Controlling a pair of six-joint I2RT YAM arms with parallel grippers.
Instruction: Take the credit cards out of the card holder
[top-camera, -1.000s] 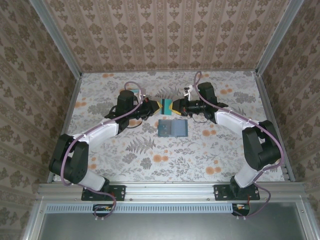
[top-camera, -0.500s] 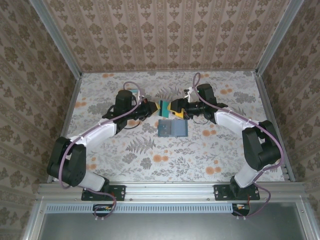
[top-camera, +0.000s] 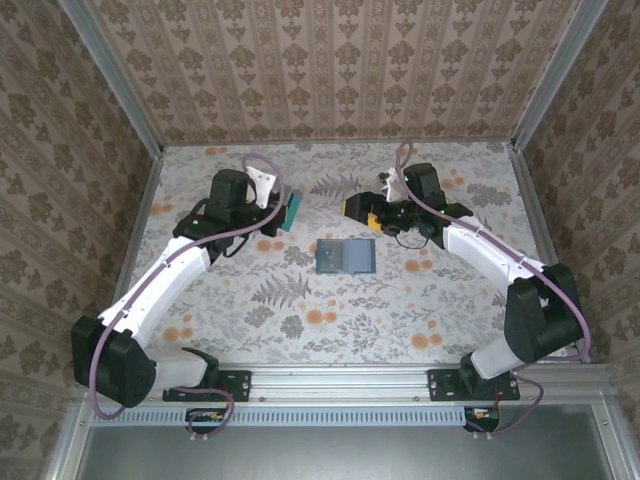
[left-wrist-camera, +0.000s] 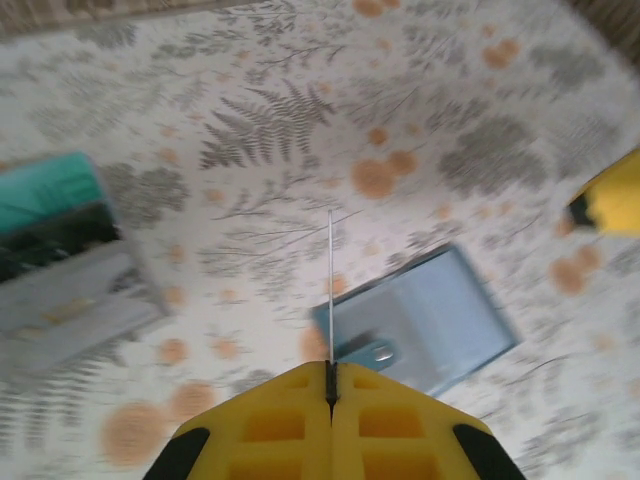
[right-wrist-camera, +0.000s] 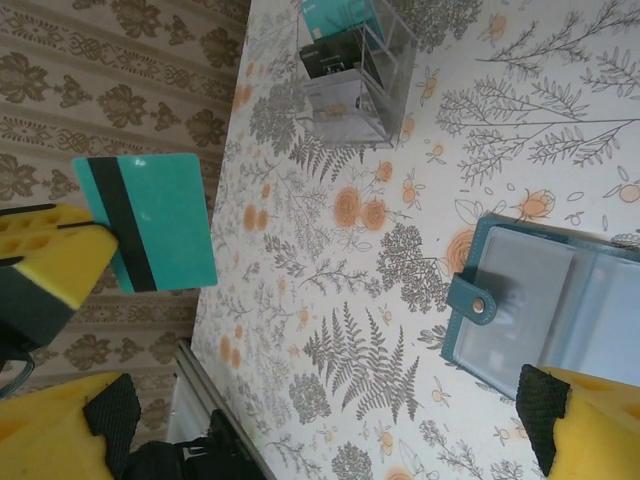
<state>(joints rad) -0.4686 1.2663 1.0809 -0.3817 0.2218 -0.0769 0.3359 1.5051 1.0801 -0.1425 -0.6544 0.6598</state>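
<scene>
- Top external: the left hand (top-camera: 280, 214) is clenched on a thin teal plastic card (top-camera: 292, 211), held over the floral-patterned counter (top-camera: 300, 310). The small flat teal-blue bifold card holder (top-camera: 345, 257) lies spread open on the counter between the two arms, apart from both hands. The right hand (top-camera: 360, 214) is released, its jaws wide and empty, near the card holder's far edge.
- Left wrist: the yellow fingers (left-wrist-camera: 270, 430) press together, and the card shows edge-on as a fine line rising from between them. A clear plastic box (left-wrist-camera: 70, 290) with teal, dark and grey cards standing in it sits to the left. The step in hand is probably dropping this card there. To do it well, carry the card over the box's open top and lower it before letting go.
- Right wrist: the card shows a black stripe and is pinched only at one end, so it could pivot if the hand moves fast. The card holder (right-wrist-camera: 530, 310) lies open with its snap tab free. Whether its pockets hold more cards I cannot tell.
</scene>
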